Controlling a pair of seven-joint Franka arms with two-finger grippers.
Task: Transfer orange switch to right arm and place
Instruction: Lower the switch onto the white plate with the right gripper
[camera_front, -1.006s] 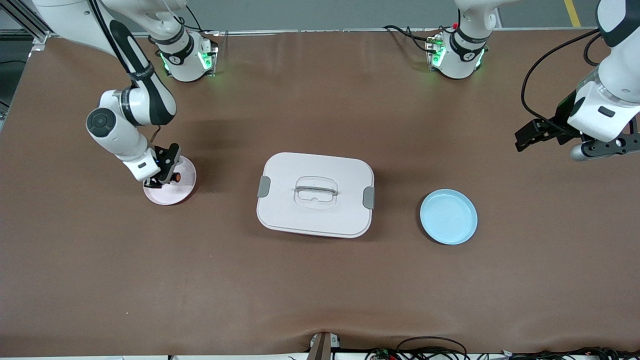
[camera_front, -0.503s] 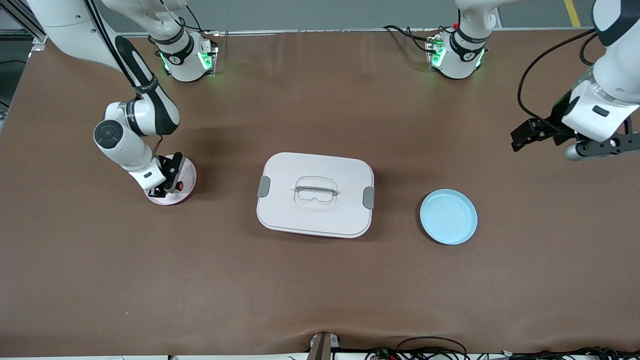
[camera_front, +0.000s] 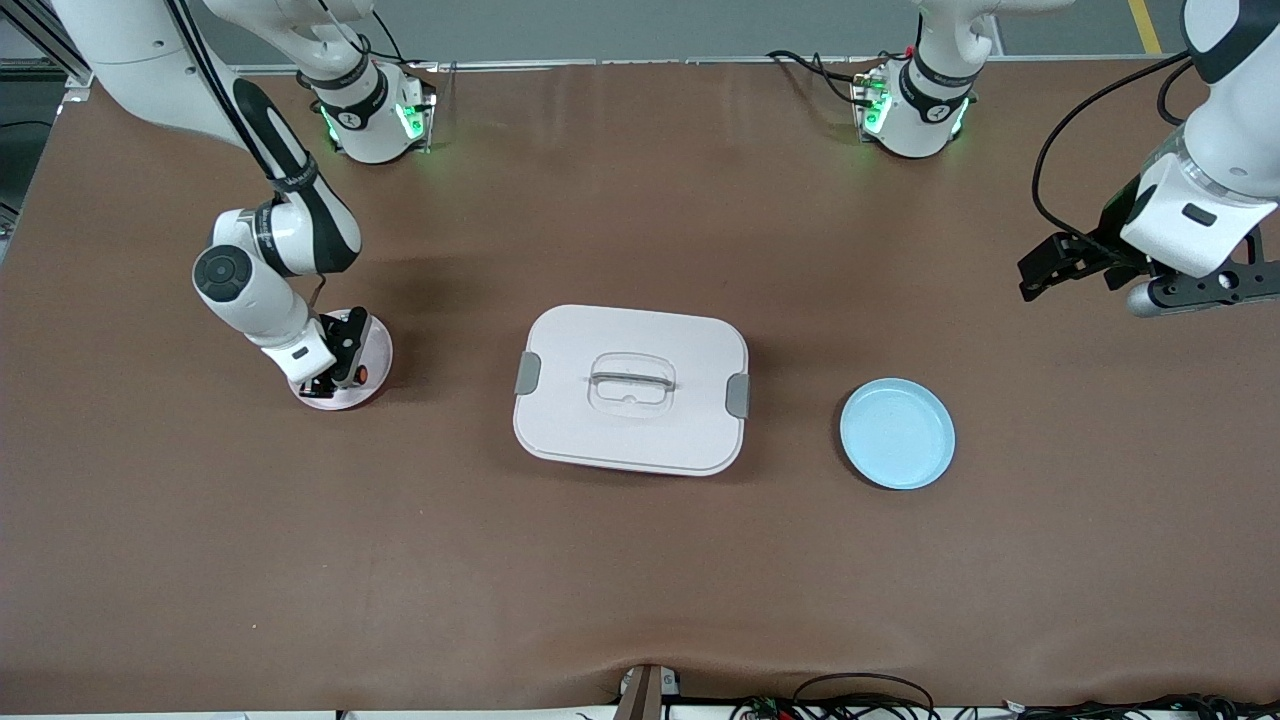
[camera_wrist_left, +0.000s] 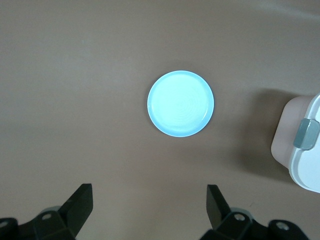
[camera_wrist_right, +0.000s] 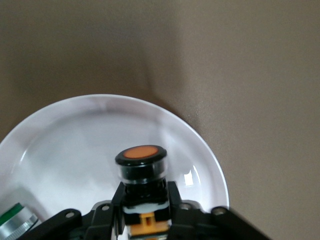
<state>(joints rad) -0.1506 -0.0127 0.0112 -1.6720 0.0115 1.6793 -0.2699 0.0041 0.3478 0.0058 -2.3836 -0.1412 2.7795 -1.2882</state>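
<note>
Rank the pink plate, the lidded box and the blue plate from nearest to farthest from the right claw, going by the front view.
1. Pink plate: directly under the right claw, which is shut on the orange switch.
2. Lidded box: mid-table.
3. Blue plate: toward the left arm's end.

obstacle: lidded box (camera_front: 631, 389) mid-table | obstacle: blue plate (camera_front: 897, 433) toward left arm's end | bare table (camera_front: 640, 580) nearer camera

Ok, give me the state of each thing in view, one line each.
orange switch: held over the pink plate.
right gripper: shut on the orange switch.
left gripper: open, empty, above the table.
pink plate: under the right gripper.
blue plate: empty.
white box: lid on.
</note>
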